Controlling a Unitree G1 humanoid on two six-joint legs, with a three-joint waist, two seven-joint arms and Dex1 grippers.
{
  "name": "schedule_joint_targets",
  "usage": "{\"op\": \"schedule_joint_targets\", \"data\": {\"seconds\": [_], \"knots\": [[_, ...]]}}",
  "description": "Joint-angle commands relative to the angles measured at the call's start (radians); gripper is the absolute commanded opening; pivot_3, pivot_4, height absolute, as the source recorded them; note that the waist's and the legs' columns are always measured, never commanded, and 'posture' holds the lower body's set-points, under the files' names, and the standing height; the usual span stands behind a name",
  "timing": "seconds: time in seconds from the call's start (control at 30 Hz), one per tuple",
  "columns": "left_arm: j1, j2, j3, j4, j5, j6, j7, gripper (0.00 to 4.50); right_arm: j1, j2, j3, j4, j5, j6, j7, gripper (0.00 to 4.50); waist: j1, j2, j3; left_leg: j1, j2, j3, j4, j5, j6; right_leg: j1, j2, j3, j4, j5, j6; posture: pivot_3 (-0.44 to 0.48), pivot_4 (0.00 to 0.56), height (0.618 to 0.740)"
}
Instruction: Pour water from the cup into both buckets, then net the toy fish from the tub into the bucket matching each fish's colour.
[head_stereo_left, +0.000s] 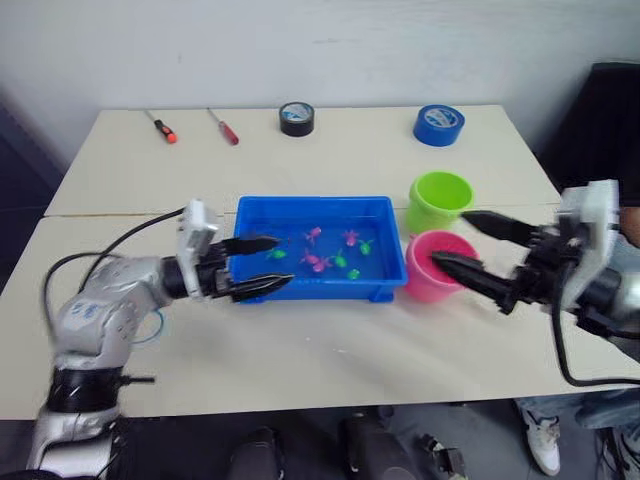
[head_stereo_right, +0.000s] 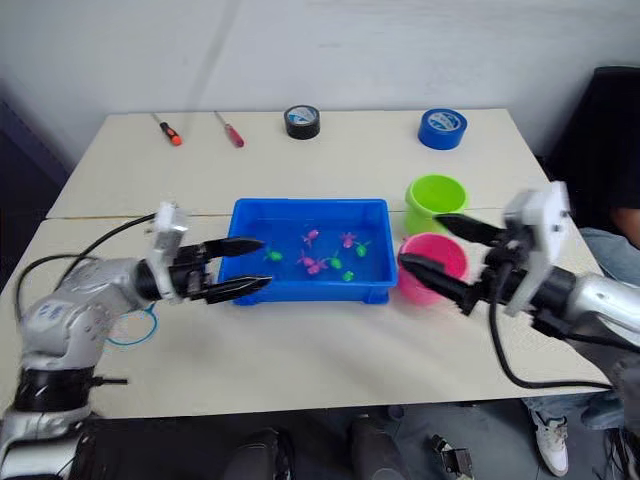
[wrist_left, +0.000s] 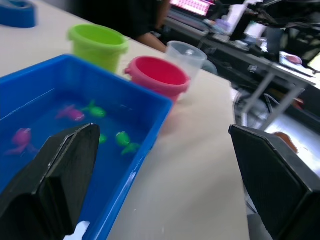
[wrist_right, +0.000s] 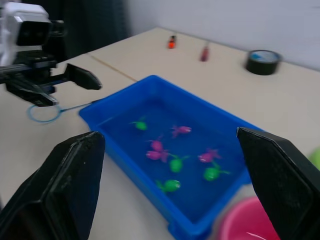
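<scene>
Blue tub (head_stereo_left: 312, 291) holds pink and green toy fish (head_stereo_left: 318, 262); left gripper (head_stereo_left: 262, 265) spread at its end, right gripper (head_stereo_left: 470, 245) spread over pink bucket (head_stereo_left: 428, 285), both empty

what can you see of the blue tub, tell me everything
The tub is a shallow rectangular tray of bright blue plastic with a rim, sitting flat on the table. It holds water and small pink and green toy fish. The pink bucket stands close beside one end; the left gripper is open at the other.
</scene>
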Motion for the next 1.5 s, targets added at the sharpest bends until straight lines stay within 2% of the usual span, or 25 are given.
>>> {"op": "schedule_joint_targets", "data": {"seconds": [0.03, 0.17, 0.3, 0.4, 0.5, 0.57, 0.7, 0.77, 0.83, 0.93, 1.03, 1.17, 1.3, 1.5], "knots": [[0.197, 0.027, 0.176, -0.119, -0.021, 0.015, 0.060, 4.50, -0.071, -0.005, 0.079, 0.052, -0.047, -0.024, 0.097, 4.44, -0.004, -0.002, 0.000, 0.000, 0.000, 0.001, 0.000, -0.001, 0.001, 0.000, -0.001, 0.000, -0.001, 0.000, 0.000, 0.000, 0.150, 0.740], [0.499, 0.013, 0.347, -0.189, 0.030, -0.026, 0.089, 4.50, -0.156, 0.029, 0.189, 0.107, -0.117, -0.052, 0.189, 4.44, -0.001, -0.004, 0.000, 0.000, 0.000, -0.002, 0.000, -0.003, 0.002, 0.002, -0.003, -0.003, -0.004, 0.000, 0.000, 0.000, 0.150, 0.740], [0.727, -0.023, 0.478, -0.192, 0.062, -0.104, 0.076, 4.50, -0.225, 0.077, 0.265, 0.154, -0.171, -0.076, 0.254, 4.44, 0.001, -0.004, 0.000, 0.001, -0.001, -0.008, 0.000, -0.007, 0.009, 0.008, -0.005, -0.010, -0.008, 0.000, -0.001, 0.000, 0.150, 0.740], [0.821, -0.037, 0.537, -0.147, 0.088, -0.165, 0.060, 4.50, -0.259, 0.108, 0.309, 0.181, -0.224, -0.104, 0.285, 4.44, 0.003, -0.005, 0.000, 0.002, -0.001, -0.013, 0.000, -0.009, 0.009, 0.012, -0.007, -0.014, -0.010, -0.002, -0.004, 0.000, 0.150, 0.740], [0.827, -0.009, 0.546, -0.089, 0.109, -0.200, 0.057, 4.50, -0.269, 0.127, 0.324, 0.188, -0.253, -0.110, 0.300, 4.44, 0.004, -0.005, 0.000, 0.003, -0.002, -0.015, -0.001, -0.010, 0.008, 0.014, -0.008, -0.017, -0.011, -0.003, -0.006, 0.000, 0.150, 0.740], [0.788, 0.027, 0.520, -0.042, 0.141, -0.207, 0.077, 4.50, -0.269, 0.137, 0.324, 0.187, -0.261, -0.107, 0.299, 4.44, 0.004, -0.004, 0.000, 0.003, -0.002, -0.016, -0.001, -0.010, 0.008, 0.014, -0.008, -0.019, -0.011, -0.003, -0.007, 0.000, 0.150, 0.740], [0.649, 0.168, 0.401, 0.054, 0.195, -0.173, 0.064, 4.50, -0.236, 0.135, 0.316, 0.153, -0.267, -0.099, 0.298, 4.44, 0.007, -0.005, 0.000, 0.003, -0.002, -0.018, -0.003, -0.010, 0.007, 0.014, -0.008, -0.021, -0.010, -0.004, -0.008, 0.000, 0.150, 0.740], [0.504, 0.272, 0.298, 0.156, 0.245, -0.149, 0.065, 4.50, -0.205, 0.130, 0.306, 0.117, -0.266, -0.092, 0.286, 4.44, 0.008, -0.005, 0.000, 0.003, -0.002, -0.018, -0.004, -0.009, 0.007, 0.014, -0.009, -0.022, -0.010, -0.004, -0.008, 0.000, 0.150, 0.740], [0.366, 0.335, 0.208, 0.239, 0.264, -0.109, 0.062, 4.50, -0.179, 0.127, 0.297, 0.089, -0.273, -0.090, 0.266, 4.44, 0.008, -0.005, 0.000, 0.003, -0.002, -0.018, -0.006, -0.009, 0.006, 0.013, -0.009, -0.023, -0.009, -0.004, -0.008, 0.000, 0.150, 0.740], [0.155, 0.381, 0.046, 0.356, 0.312, -0.032, 0.062, 4.50, -0.139, 0.125, 0.286, 0.050, -0.287, -0.091, 0.234, 4.44, 0.000, -0.004, 0.000, 0.003, -0.003, -0.017, -0.007, -0.009, 0.006, 0.012, -0.009, -0.023, -0.009, -0.004, -0.008, 0.000, 0.150, 0.740], [-0.025, 0.390, -0.123, 0.467, 0.388, -0.033, 0.015, 4.50, -0.102, 0.131, 0.276, 0.004, -0.288, -0.091, 0.203, 4.44, -0.001, -0.004, 0.000, 0.003, -0.003, -0.016, -0.009, -0.008, 0.005, 0.011, -0.009, -0.022, -0.006, -0.004, -0.008, 0.000, 0.150, 0.740], [-0.256, 0.349, -0.321, 0.681, 0.536, -0.082, 0.009, 4.50, -0.057, 0.160, 0.284, -0.055, -0.296, -0.095, 0.140, 4.44, 0.000, -0.005, -0.001, -0.001, -0.002, -0.013, -0.007, -0.003, -0.003, 0.003, -0.005, -0.020, -0.005, -0.004, -0.008, 0.000, 0.150, 0.740], [-0.408, 0.292, -0.409, 0.853, 0.611, -0.122, -0.001, 4.50, -0.023, 0.173, 0.278, -0.091, -0.304, -0.097, 0.096, 4.44, 0.003, -0.005, -0.001, -0.011, -0.001, -0.012, 0.001, -0.002, -0.004, -0.006, -0.004, -0.019, 0.007, -0.004, -0.008, 0.000, 0.150, 0.740], [-0.513, 0.219, -0.477, 1.022, 0.695, -0.210, -0.012, 4.50, 0.022, 0.170, 0.252, -0.140, -0.295, -0.090, 0.038, 4.44, 0.009, -0.005, -0.001, -0.012, -0.001, -0.012, 0.005, 0.000, -0.003, -0.008, -0.004, -0.018, 0.009, -0.004, -0.008, 0.000, 0.150, 0.740]]}}
